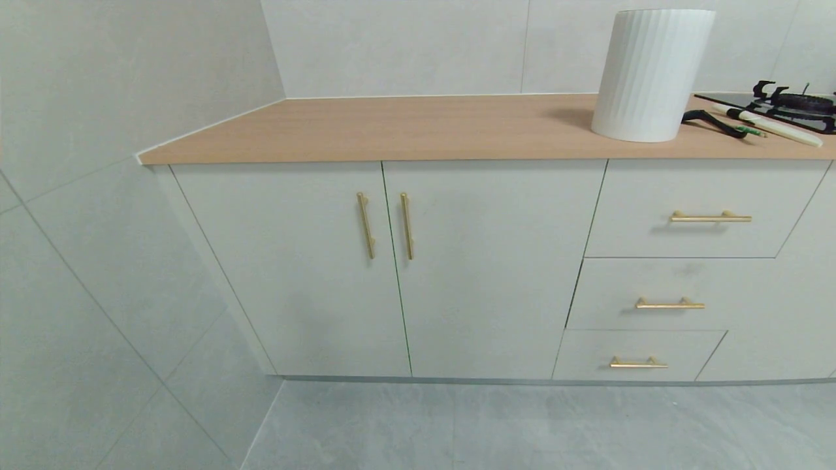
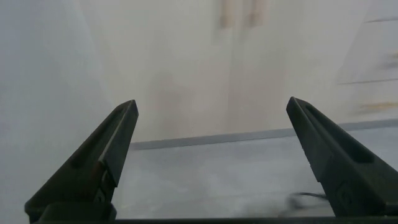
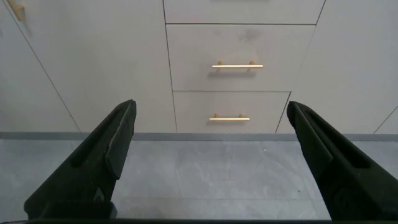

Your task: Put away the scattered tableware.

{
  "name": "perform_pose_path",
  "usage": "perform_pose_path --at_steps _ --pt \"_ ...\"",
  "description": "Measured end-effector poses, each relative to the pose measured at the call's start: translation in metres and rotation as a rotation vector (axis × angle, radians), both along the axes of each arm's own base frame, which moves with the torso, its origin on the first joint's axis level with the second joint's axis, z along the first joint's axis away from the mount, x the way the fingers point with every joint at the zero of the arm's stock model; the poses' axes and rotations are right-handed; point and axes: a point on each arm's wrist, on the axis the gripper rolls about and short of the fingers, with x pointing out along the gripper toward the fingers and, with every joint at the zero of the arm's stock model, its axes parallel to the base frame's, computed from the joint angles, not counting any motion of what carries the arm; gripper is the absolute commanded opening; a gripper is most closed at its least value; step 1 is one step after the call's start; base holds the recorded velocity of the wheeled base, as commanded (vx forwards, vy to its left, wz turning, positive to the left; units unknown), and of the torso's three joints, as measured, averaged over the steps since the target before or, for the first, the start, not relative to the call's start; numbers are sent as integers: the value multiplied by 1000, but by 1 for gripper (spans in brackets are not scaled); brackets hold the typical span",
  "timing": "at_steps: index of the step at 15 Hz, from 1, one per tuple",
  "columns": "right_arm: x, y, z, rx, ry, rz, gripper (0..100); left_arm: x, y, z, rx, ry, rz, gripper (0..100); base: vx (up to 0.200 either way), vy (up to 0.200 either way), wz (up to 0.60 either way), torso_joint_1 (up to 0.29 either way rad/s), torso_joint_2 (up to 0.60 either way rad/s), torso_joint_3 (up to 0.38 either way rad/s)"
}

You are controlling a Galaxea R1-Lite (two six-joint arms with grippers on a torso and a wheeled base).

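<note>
Several utensils lie at the right end of the countertop, beside the white ribbed holder.
Left gripper and right gripper hang low, both spread and empty; shifting right before reaching seems wise. The utensils overlap near the hob, their kinds unclear.

On the wooden bench are set a white ribbed canister, a black-handled utensil, a long white utensil and a hob.
</note>
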Motion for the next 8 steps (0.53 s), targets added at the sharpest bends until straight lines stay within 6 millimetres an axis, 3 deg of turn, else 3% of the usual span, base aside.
perform_pose_path --at_steps 2,4,8 --pt "0 0 0 1 1 0 100 0 2 -3 24 27 72 100 0 0 0 0 0 0" --pt "0 0 0 2 1 -1 100 0 2 -4 -49 44 67 100 0 0 0 0 0 0" --pt "0 0 0 5 1 0 100 0 1 -4 -31 45 64 100 0 0 0 0 0 0"
